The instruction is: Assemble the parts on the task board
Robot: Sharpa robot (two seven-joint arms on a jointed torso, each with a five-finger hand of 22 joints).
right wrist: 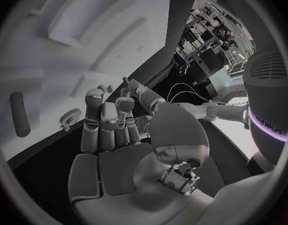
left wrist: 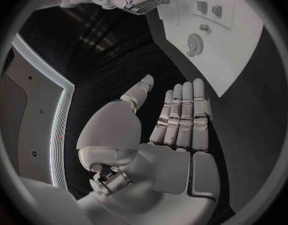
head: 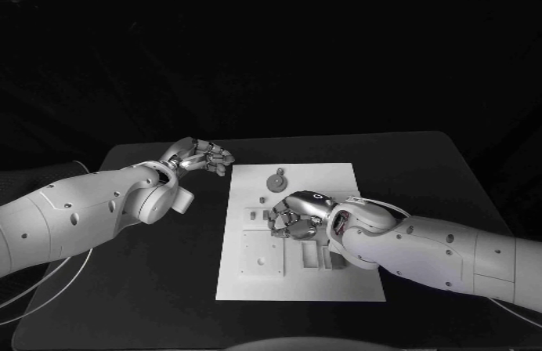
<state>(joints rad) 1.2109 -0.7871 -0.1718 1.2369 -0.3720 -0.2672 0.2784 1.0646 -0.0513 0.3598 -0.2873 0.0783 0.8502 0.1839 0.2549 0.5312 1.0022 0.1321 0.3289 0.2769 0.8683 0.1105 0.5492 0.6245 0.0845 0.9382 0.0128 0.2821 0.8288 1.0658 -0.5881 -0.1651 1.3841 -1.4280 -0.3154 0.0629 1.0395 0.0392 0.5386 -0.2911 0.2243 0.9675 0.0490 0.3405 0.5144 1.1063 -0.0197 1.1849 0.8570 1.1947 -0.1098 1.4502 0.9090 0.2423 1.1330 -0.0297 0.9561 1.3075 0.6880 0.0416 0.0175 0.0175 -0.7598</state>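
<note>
The white task board (head: 299,284) lies in the middle of the table. A round grey part (head: 276,181) with a small knob sits near its far edge. My right hand (head: 296,214) hovers low over the board's middle with its fingers curled downward; whether they pinch a part is hidden. In the right wrist view the right hand (right wrist: 113,125) bends its fingertips toward the board (right wrist: 31,60), near a dark rod (right wrist: 20,114) and a small toothed wheel (right wrist: 70,118). My left hand (head: 201,157) is off the board's far left corner, and the left hand (left wrist: 178,120) is flat and holds nothing.
Square recesses (head: 262,253) mark the board's left half, and white open trays lie beside my right forearm. The left wrist view shows the board (left wrist: 243,50) with the round part (left wrist: 194,42). Bare black table (head: 158,288) surrounds the board.
</note>
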